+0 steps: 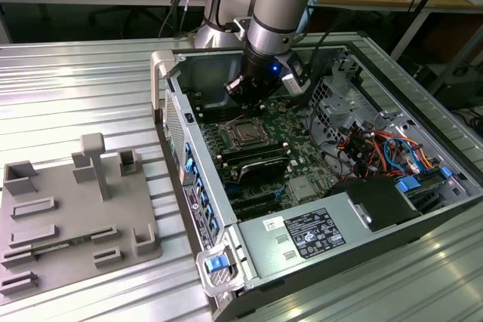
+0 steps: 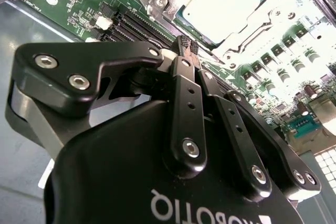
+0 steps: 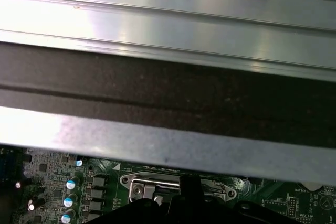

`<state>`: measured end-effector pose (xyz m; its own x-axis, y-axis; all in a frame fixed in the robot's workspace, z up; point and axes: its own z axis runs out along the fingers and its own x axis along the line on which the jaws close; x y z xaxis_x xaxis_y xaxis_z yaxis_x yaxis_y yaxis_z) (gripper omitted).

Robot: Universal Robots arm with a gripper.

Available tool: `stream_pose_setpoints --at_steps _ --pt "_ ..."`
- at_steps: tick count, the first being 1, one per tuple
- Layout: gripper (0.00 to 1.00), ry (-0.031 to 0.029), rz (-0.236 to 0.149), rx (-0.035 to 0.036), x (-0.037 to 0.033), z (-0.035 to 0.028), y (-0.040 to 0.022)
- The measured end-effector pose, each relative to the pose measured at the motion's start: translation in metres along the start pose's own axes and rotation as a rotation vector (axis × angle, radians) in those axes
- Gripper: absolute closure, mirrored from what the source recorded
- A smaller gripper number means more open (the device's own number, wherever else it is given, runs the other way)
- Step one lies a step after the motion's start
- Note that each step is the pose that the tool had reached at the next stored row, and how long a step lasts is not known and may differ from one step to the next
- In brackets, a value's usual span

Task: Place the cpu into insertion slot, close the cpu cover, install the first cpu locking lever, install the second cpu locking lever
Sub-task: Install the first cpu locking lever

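The pincer (image 2: 187, 45) hangs inside the open computer case (image 1: 226, 209), its fingertips pressed together and clenched on nothing, just beside the socket. Right beyond its tips lies the cpu (image 2: 220, 3), silver top up, seated in the socket with the cpu cover (image 2: 157, 1) shut flat around it. The green motherboard (image 1: 302, 137) spreads beneath the pincer, above the ribbed metal tabletop (image 1: 75, 96).
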<state>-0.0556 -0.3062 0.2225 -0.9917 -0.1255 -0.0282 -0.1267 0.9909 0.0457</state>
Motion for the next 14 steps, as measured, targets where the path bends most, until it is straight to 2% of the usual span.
stream_pose_setpoints --at_steps 6,14 --pt "0.89 -0.0001 0.0 -0.0001 -0.0001 -0.0077 0.0004" --pt "0.89 0.0 0.0 0.0 0.0072 -0.0116 0.0019"
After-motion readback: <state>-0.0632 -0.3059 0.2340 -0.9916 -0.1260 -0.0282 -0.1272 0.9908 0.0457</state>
